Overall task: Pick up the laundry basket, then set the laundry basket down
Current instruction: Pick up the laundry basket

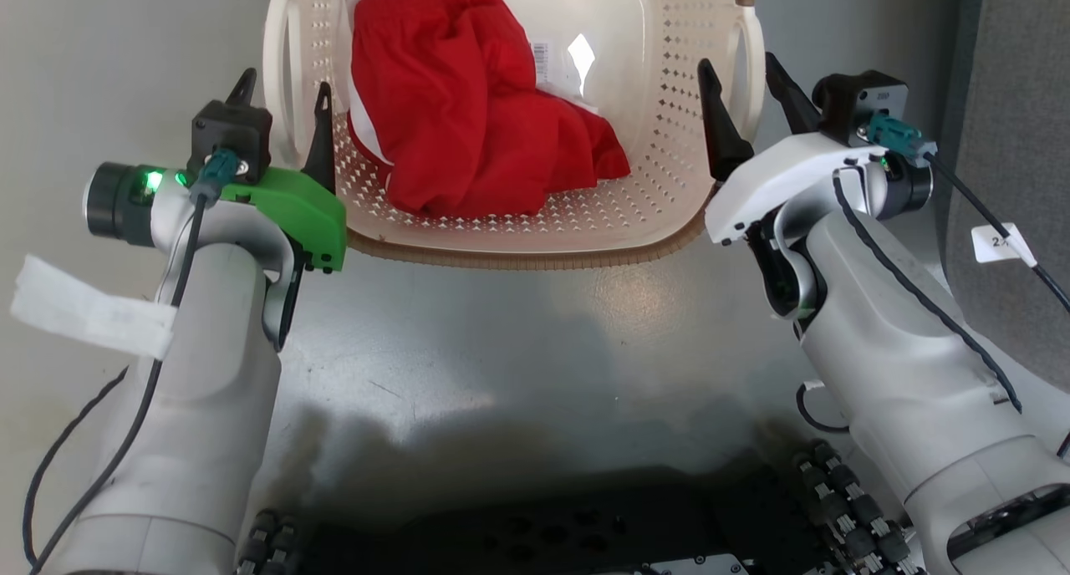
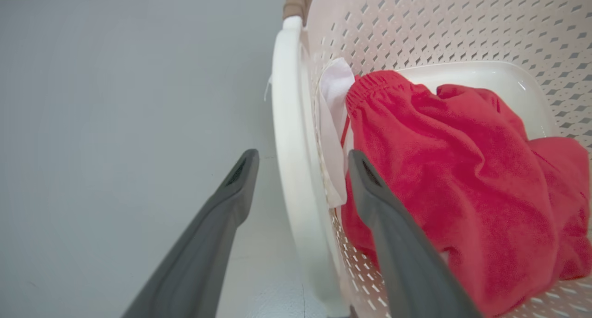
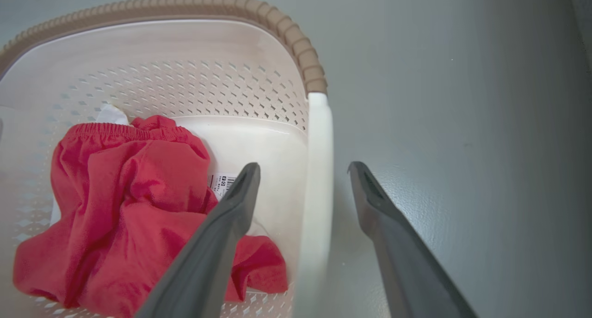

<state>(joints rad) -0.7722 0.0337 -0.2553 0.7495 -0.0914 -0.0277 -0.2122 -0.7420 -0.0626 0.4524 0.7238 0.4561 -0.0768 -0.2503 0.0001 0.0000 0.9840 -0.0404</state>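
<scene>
The left forearm (image 1: 201, 374) and right forearm (image 1: 903, 341) reach over the grey floor (image 1: 501, 341), where the laundry basket (image 1: 535, 253) sits between them. Inside, a crumpled red garment (image 1: 468, 115) lies toward the left wall, with a barcoded label (image 1: 542, 61) beside it. The left pincer (image 1: 284, 86) and right pincer (image 1: 737, 61) both gape wide. Each straddles a white side handle, one finger inside the basket and one outside.

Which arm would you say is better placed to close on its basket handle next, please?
Right, marginally. Both grippers are open astride the laundry basket handles, but the left gripper has its inner finger by the red clothes, which might get pinched; the right gripper has bare plastic there.
</scene>
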